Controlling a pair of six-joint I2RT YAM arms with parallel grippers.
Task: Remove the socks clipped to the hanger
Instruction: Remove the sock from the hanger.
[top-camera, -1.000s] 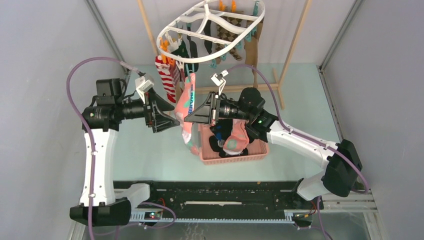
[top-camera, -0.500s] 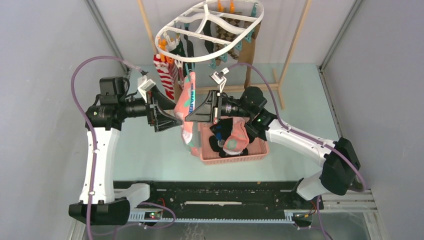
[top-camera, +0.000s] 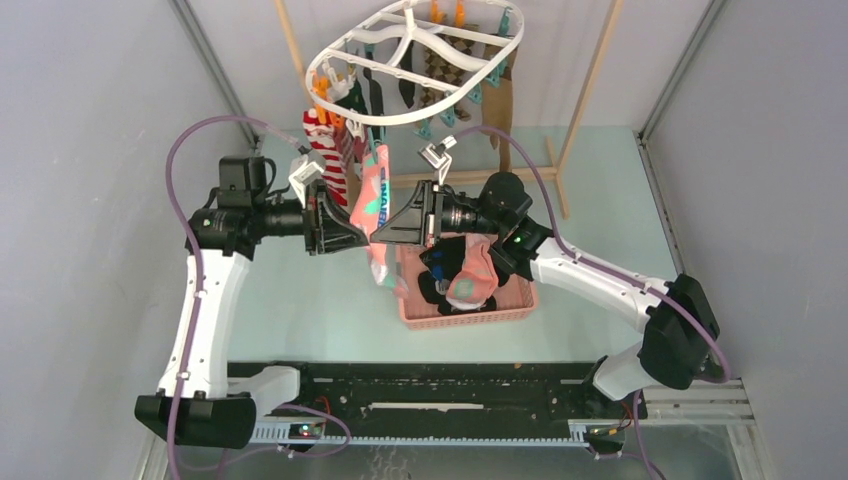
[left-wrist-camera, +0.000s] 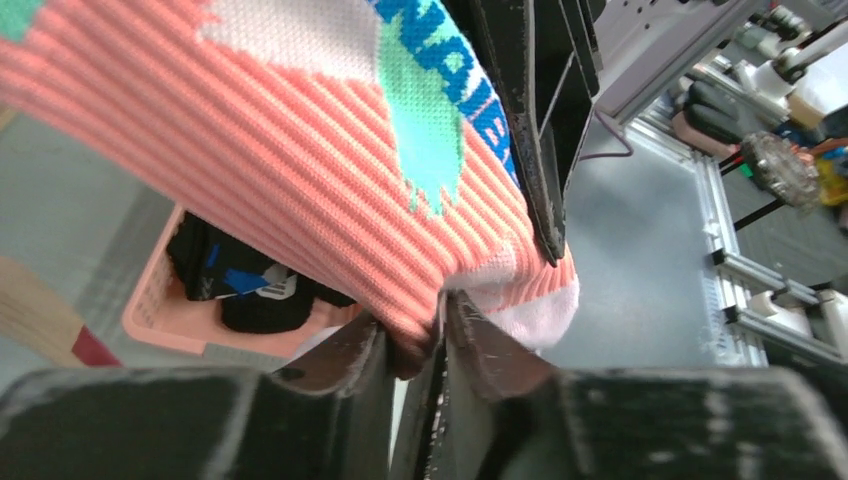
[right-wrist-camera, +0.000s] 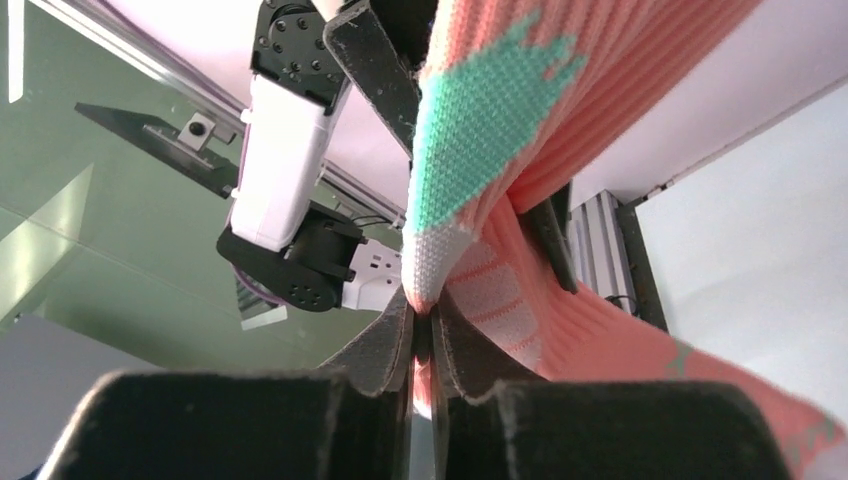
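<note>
The white oval hanger (top-camera: 415, 60) hangs at the top of the top external view, with several socks clipped under it: a red-and-white striped one (top-camera: 330, 160), an argyle one (top-camera: 440, 70) and a tan-brown one (top-camera: 503, 100). A pink sock (top-camera: 374, 205) with teal and blue patterns hangs from the hanger's near side. My left gripper (top-camera: 358, 240) pinches its fabric from the left. In the left wrist view a fold of the pink sock (left-wrist-camera: 300, 130) sits between the shut fingers (left-wrist-camera: 480, 345). My right gripper (top-camera: 380, 238) pinches its white edge (right-wrist-camera: 430, 270) from the right.
A pink basket (top-camera: 505, 310) under the right arm holds black and pink socks. The light wooden rack frame (top-camera: 590, 90) stands behind, with its crossbar at mid height. Grey walls close in on both sides.
My left arm has moved right to the pink sock and its jaws have closed on the fabric. The right gripper has kept its place on the sock. The hanger has swung slightly.
</note>
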